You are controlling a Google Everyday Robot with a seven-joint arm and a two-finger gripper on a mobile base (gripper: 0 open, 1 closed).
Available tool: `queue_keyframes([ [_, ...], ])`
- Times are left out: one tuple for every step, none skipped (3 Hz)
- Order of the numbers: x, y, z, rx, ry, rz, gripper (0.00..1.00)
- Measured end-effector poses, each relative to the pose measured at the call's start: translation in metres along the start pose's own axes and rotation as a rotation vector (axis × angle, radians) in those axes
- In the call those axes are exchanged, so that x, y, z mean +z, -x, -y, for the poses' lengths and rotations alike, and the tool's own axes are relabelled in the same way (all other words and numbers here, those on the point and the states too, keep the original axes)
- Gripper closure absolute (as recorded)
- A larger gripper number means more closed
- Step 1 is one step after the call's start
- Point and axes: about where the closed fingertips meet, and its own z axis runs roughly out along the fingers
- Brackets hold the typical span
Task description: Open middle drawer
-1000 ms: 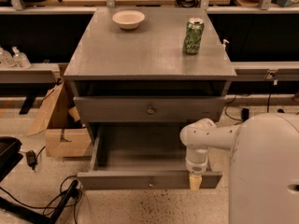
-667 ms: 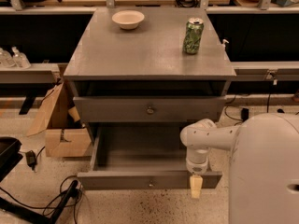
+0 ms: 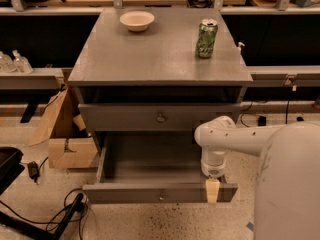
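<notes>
The middle drawer (image 3: 120, 118) is sitting in the grey cabinet (image 3: 150, 59) under a dark gap, its knob (image 3: 160, 117) facing the camera. At 6 o'clock, the bottom drawer (image 3: 125, 194) is standing pulled out. The gripper (image 3: 212, 190) is hanging at 5 o'clock from the knob, overlapping that lower front's right end; spread or pressed together, I cannot tell. On top, a bowl (image 3: 137, 20) is resting at 12 o'clock and a can (image 3: 206, 38) at 1 o'clock.

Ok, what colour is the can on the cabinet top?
Green can, camera view; gripper hangs at the front of the open drawer.
</notes>
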Motion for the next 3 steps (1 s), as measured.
queue_keyframes([
  [-0.042,0.006,0.015,-0.046,-0.066,0.004,0.48],
  [-0.060,0.015,0.025,-0.093,-0.113,0.023,0.72],
  [-0.060,0.021,0.035,-0.151,-0.171,0.086,0.94],
])
